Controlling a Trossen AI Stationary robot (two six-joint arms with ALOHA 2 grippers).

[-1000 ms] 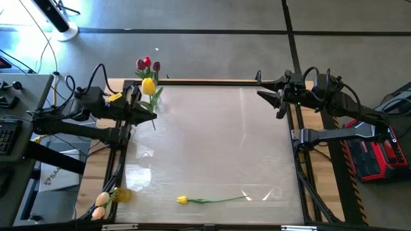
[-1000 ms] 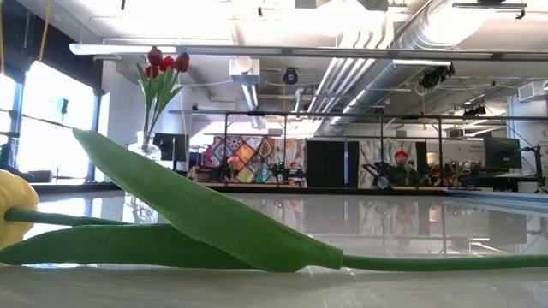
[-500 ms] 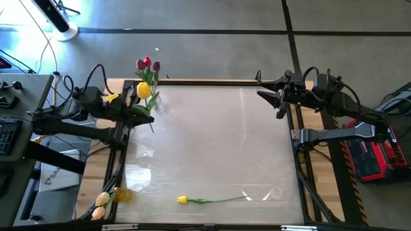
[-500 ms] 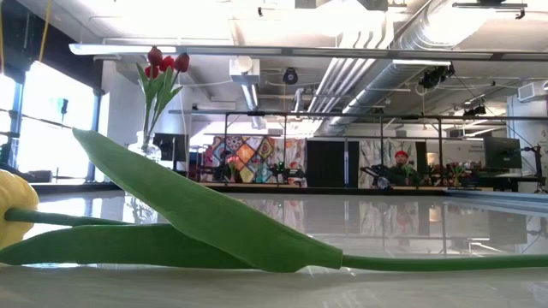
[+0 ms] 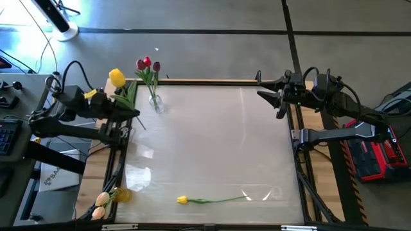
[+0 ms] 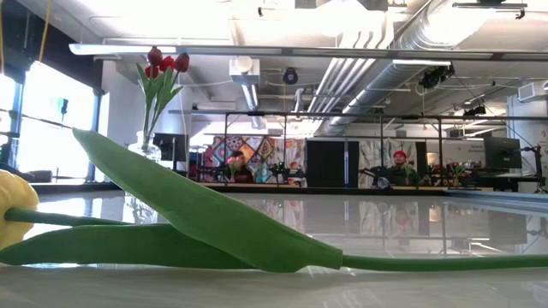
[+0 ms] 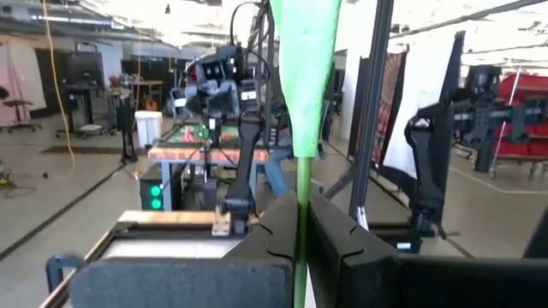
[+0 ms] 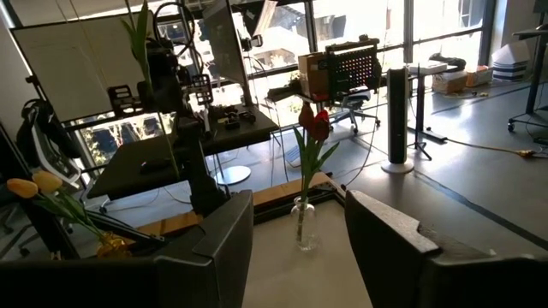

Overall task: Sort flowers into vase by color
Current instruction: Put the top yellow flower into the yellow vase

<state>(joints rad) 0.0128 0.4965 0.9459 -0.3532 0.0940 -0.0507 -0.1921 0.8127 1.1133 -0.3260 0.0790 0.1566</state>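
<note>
Left pincer: our left pincer [image 5: 119, 109], at the upper left of the high view by the table's [image 5: 212, 147] left edge, is clamped tight on the stem of a yellow tulip [image 5: 116, 77]; in the left wrist view the stem [image 7: 301, 214] runs up between the closed fingers [image 7: 278, 239].
Why held so: we judge the grip low on the stem keeps the head free and upright for dropping into a vase.
Red vase: the red tulips [image 5: 148, 64] stand in a clear vase [image 5: 155, 104] at the table's upper left corner, just beside our held flower.
Yellow vase: at the lower left, a vase [image 5: 121, 194] holds pale peach heads [image 5: 101, 204]; we judge this is the held tulip's proper home.
Waiting flower: another yellow tulip [image 5: 183, 200] lies flat near the bottom edge.
Right pincer: our right pincer [image 5: 273, 96] rests at the upper right, fingers part open and empty.
</note>
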